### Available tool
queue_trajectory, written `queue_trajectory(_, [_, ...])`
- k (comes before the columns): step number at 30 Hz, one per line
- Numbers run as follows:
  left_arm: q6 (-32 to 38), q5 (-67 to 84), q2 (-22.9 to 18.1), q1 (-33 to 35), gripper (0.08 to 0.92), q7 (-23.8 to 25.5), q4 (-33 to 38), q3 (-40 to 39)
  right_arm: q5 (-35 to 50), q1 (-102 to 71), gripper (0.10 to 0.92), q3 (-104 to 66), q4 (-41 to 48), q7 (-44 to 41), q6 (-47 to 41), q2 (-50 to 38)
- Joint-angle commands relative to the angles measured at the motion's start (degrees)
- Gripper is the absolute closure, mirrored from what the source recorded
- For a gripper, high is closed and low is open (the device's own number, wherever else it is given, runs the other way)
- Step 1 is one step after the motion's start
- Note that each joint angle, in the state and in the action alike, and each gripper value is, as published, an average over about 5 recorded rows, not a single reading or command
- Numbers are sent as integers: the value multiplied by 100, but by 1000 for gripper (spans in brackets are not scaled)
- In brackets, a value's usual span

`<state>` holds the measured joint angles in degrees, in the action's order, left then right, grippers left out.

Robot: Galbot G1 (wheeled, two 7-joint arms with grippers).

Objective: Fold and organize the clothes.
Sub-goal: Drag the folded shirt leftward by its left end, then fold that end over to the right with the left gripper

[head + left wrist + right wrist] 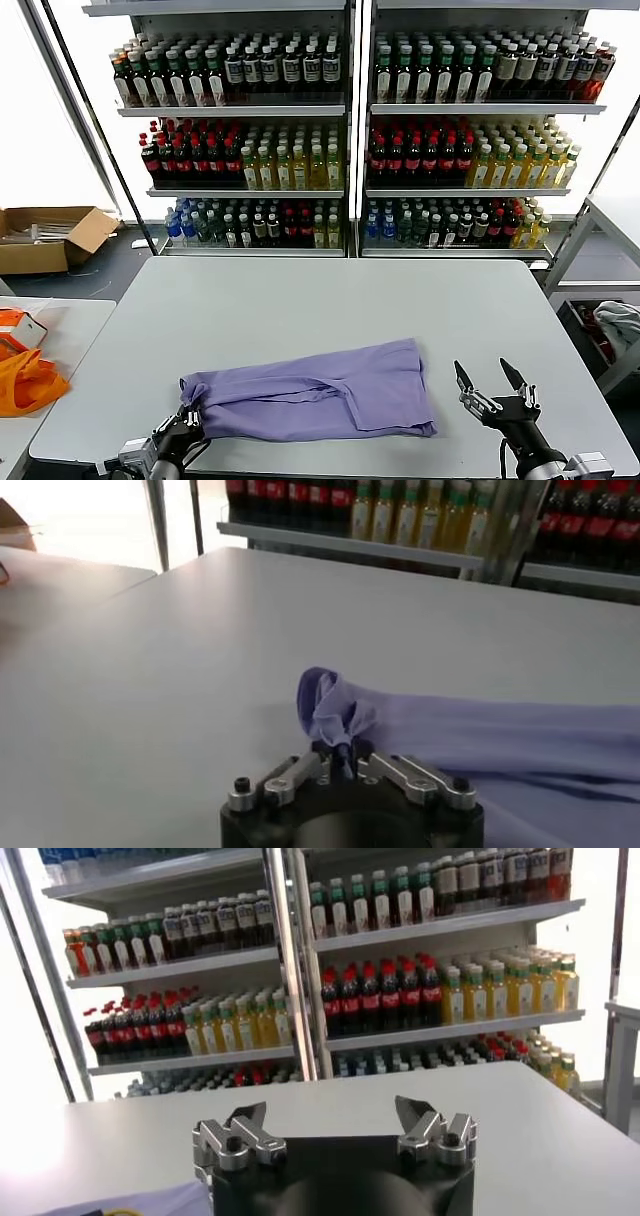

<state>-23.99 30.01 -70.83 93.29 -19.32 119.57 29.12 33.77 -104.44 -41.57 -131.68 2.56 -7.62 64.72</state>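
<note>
I have the left gripper (345, 763) at the near left corner of the pale grey surface (300, 300), its fingers closed on a bunched corner of the lavender short-sleeved cotton T-shirt (320, 395), which lies partly folded as a long band across the near edge of the surface. From the left wrist view the pinch takes in only a small puckered tuft of cloth, so my worry is that a lift or a fold across could pull that tuft free, or catch just one layer and drag the fold open. The right gripper (492, 383) hovers just past the shirt's right end, fingers spread wide and holding nothing; with that end unpinned, a pull from the left may slide the whole shirt rather than fold it.
</note>
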Motion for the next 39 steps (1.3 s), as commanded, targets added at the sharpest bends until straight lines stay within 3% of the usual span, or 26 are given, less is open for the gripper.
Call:
queue_trajectory(1, [359,-218,109,-41,871,19,-52,56,8,-3,203,15,-3,-2,30,21])
queue_trajectory(6, [945,-252,712,-124,899,534,-272,567,42,-44,203,-24,-29,-4,25,-2])
queue_trajectory(12, [1470,-200,1681,-321,899,1638,-1090,1837,99,-72,203,-79,-53,2,29,-27])
queue_trajectory(17, [1506,-359,2376,-373,899,2286,-1606,2479,110,-98,203,-101,-89,0,28,-45])
queue_trajectory(22, [1217,-351,2841,-544,899,2498,-1525,2508,104,-128,203,-96,-117,-1,29,-36])
queue_trajectory(26, [909,-302,2831,-653,899,2488,-946,2212,96,-187,203,-104,-149,-12,36,1])
queue_trajectory(33, [482,-344,2321,-813,899,2293,310,991,93,-258,203,-149,-173,-18,45,54])
queue_trajectory(39, [313,-561,2079,-1232,899,2080,487,-129,71,-225,203,-116,-149,-13,28,69])
